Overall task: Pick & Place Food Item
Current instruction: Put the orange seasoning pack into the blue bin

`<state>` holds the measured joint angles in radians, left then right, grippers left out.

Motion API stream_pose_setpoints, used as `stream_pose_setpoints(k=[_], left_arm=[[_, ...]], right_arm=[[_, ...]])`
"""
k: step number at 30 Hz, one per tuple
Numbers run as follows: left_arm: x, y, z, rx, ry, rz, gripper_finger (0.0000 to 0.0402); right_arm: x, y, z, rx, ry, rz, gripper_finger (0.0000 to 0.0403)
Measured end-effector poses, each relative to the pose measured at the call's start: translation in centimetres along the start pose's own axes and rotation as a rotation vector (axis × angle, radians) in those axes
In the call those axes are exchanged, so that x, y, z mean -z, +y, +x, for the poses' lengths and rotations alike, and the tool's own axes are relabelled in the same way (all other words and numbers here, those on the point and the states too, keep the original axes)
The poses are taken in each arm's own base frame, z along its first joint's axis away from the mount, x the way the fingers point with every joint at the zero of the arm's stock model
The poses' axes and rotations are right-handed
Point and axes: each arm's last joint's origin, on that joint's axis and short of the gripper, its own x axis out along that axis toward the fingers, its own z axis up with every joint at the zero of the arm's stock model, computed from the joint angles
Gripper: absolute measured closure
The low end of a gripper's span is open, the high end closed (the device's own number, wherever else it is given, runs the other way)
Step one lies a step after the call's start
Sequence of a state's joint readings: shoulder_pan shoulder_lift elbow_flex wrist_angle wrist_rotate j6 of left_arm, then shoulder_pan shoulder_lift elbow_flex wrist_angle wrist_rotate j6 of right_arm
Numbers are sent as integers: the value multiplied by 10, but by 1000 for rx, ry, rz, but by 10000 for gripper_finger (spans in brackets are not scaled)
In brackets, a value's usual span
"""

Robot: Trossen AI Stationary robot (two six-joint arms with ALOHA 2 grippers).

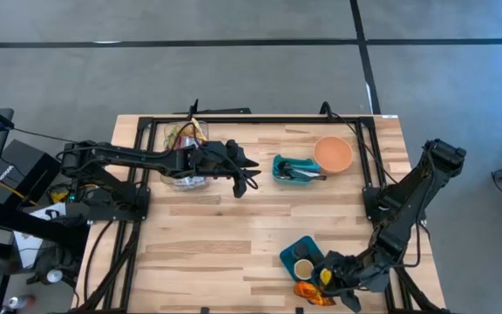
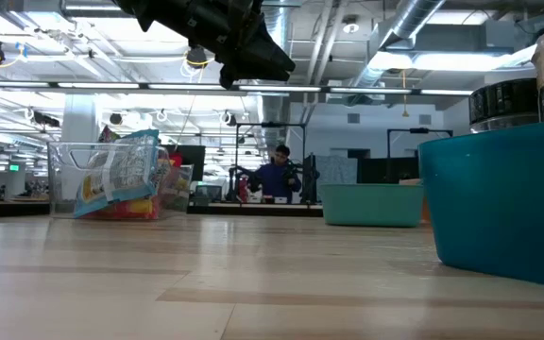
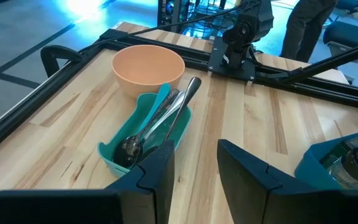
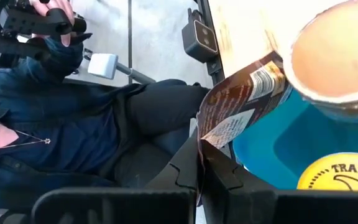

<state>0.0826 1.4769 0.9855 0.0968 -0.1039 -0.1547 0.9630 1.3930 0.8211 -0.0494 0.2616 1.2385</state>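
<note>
Pinching a brown packet at its thin edge, our right gripper sits at five o'clock by the blue tray; it seems light, crinkly, slippery. Left gripper hovers slightly apart, empty.

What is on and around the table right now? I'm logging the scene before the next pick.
clear bin: one, holds snack packets, far left of table, under the left arm
teal tray: one, holds utensils, far centre
bowl: one, peach, beside the tray
blue bin: one, holds jars, near front edge, a little right of centre
brown packet: one, in right gripper's fingers
person: one, dark clothes, seated beside the table
left gripper: partly open, empty, raised between the clear bin and the tray
right gripper: shut on the packet
</note>
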Motion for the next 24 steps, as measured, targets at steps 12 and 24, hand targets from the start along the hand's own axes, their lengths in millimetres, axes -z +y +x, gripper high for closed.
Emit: stream_pose_setpoints(k=[12,24], left_arm=[[0,0,0,0,0,0,287],[0,0,0,0,0,0,287]], right_arm=[[-3,5,-10,-31,-24,-2,403],[1,-5,-17,79,4,37,403]])
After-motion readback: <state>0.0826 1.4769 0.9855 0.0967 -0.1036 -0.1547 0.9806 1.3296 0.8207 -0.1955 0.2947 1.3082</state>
